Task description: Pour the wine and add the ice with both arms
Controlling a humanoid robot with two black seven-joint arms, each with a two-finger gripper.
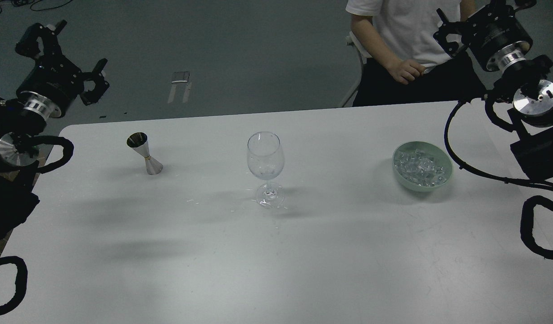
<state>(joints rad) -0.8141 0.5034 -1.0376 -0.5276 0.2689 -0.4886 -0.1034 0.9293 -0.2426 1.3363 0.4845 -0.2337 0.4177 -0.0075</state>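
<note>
A clear stemmed glass (265, 162) stands upright at the table's middle, with faint glints low in its bowl. To its left stands a steel jigger (145, 154); I cannot make out any wine in it or in the glass. Ice (419, 165) fills a pale green bowl (444, 180) on the right. My left gripper (67, 56) hangs open and empty past the table's far left corner, well away from the jigger. Beyond the far right edge, my right gripper (486, 15) is raised, open and empty, above and behind the bowl.
A seated person in a white shirt (407, 31) is behind the table's far edge, hand on lap, close to my right gripper. Small droplets or chips (191, 200) speckle the white table (276, 261) around the glass's foot. Black cables (465, 162) loop beside both arms.
</note>
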